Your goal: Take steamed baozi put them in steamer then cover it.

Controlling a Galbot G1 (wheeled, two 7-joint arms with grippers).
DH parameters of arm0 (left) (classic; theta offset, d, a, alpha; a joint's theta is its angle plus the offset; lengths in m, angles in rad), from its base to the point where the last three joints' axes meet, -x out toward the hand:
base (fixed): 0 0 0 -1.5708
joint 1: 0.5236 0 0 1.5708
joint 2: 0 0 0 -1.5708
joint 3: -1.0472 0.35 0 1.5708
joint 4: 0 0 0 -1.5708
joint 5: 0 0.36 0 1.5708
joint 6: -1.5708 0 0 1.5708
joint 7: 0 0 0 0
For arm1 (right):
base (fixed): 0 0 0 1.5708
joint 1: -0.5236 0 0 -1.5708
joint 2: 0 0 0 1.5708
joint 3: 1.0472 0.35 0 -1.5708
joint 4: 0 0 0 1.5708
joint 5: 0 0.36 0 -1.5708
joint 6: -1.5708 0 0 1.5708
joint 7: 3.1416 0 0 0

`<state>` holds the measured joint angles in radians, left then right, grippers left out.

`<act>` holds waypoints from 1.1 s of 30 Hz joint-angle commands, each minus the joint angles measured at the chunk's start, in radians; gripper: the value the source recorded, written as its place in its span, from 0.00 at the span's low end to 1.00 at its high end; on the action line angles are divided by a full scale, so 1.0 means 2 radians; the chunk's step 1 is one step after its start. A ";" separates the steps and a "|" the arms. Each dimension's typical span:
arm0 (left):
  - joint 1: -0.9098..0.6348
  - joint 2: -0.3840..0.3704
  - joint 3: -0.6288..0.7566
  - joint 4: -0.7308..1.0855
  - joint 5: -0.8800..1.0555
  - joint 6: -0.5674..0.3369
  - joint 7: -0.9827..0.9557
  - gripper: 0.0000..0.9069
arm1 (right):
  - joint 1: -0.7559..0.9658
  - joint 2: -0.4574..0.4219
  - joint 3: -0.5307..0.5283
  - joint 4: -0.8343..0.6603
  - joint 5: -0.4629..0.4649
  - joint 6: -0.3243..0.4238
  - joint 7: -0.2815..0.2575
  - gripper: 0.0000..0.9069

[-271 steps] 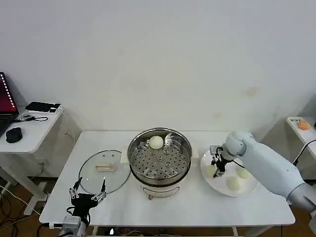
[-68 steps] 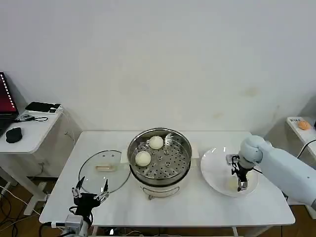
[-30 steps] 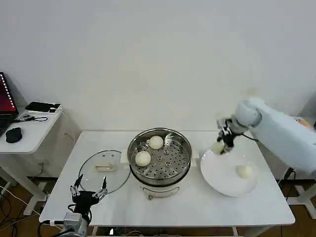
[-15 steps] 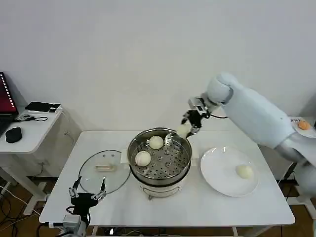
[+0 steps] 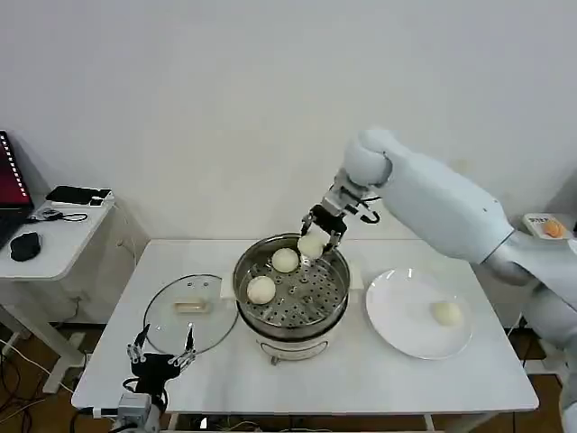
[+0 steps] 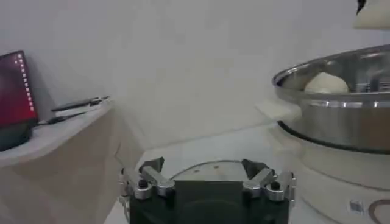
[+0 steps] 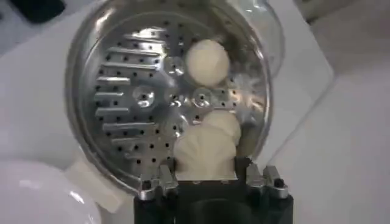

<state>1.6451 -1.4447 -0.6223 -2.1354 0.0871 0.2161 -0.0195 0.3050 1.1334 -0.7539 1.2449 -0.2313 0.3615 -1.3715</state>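
Observation:
The shiny steamer [image 5: 291, 290] stands mid-table with two cream-white baozi on its holed tray, one at the back [image 5: 285, 260] and one at the left [image 5: 261, 289]. My right gripper [image 5: 317, 236] hangs over the pot's back right rim, shut on a third baozi [image 5: 311, 245]. The right wrist view shows that held baozi [image 7: 205, 152] between the jaws, above the tray [image 7: 140, 97] and a resting baozi [image 7: 207, 62]. One baozi [image 5: 445, 312] lies on the white plate [image 5: 397, 316]. The glass cover [image 5: 189, 311] lies flat left of the pot. My left gripper [image 5: 160, 352] waits open near the table's front left edge.
A side table [image 5: 54, 239] with a laptop, mouse and cables stands at the far left. Another small table [image 5: 545, 225] with an orange object is at the far right. A wall runs behind the table.
My right gripper lifted a baozi off the plate, carried it left, and now holds it higher over the steamer's back right part. One baozi stays on the plate. The left arm is still.

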 commanded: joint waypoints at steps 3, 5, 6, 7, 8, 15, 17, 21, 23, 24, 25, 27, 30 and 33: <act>0.007 -0.004 -0.003 -0.008 0.001 0.000 -0.001 1.00 | -0.007 0.007 -0.048 0.065 -0.037 0.049 0.005 0.70; 0.008 -0.005 -0.004 -0.013 0.005 0.000 -0.001 1.00 | -0.011 0.013 -0.048 0.062 -0.037 0.051 0.005 0.70; 0.010 -0.006 -0.004 -0.022 0.008 -0.001 -0.001 1.00 | -0.013 0.016 -0.048 0.062 -0.037 0.050 0.007 0.70; 0.012 -0.006 -0.004 -0.026 0.007 -0.001 -0.001 1.00 | -0.014 0.018 -0.051 0.063 -0.040 0.046 0.010 0.70; 0.013 -0.007 -0.005 -0.032 0.007 -0.001 0.000 1.00 | -0.013 0.019 -0.056 0.063 -0.042 0.042 0.012 0.70; 0.013 -0.012 -0.009 -0.037 0.006 -0.002 -0.002 1.00 | -0.011 0.031 -0.073 0.064 -0.036 0.041 0.014 0.70; 0.014 -0.012 -0.008 -0.039 0.006 -0.002 -0.002 1.00 | -0.012 0.026 -0.077 0.072 -0.033 0.039 0.014 0.71; 0.013 -0.010 -0.007 -0.041 0.006 -0.002 -0.001 1.00 | -0.013 0.015 -0.084 0.085 -0.026 0.040 0.014 0.70; 0.012 -0.010 -0.007 -0.041 0.006 -0.002 -0.001 1.00 | -0.014 0.011 -0.086 0.085 -0.028 0.047 0.014 0.71; 0.012 -0.011 -0.006 -0.040 0.006 -0.002 -0.001 1.00 | -0.014 0.009 -0.089 0.088 -0.030 0.042 0.015 0.71; 0.011 -0.011 -0.006 -0.040 0.006 -0.002 -0.001 1.00 | -0.013 0.007 -0.092 0.090 -0.030 0.039 0.017 0.70; 0.011 -0.011 -0.004 -0.040 0.006 -0.002 -0.001 1.00 | -0.013 0.007 -0.094 0.092 -0.027 0.040 0.017 0.71; 0.010 -0.012 -0.003 -0.039 0.007 -0.002 -0.001 1.00 | -0.012 0.012 -0.095 0.095 -0.027 0.038 0.018 0.70; 0.010 -0.013 -0.003 -0.039 0.006 -0.002 -0.001 1.00 | -0.014 0.014 -0.098 0.096 -0.027 0.037 0.020 0.71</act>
<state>1.6640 -1.4693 -0.6283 -2.2075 0.0990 0.2122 -0.0223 0.2812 1.1633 -0.9307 1.4184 -0.2850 0.4359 -1.3371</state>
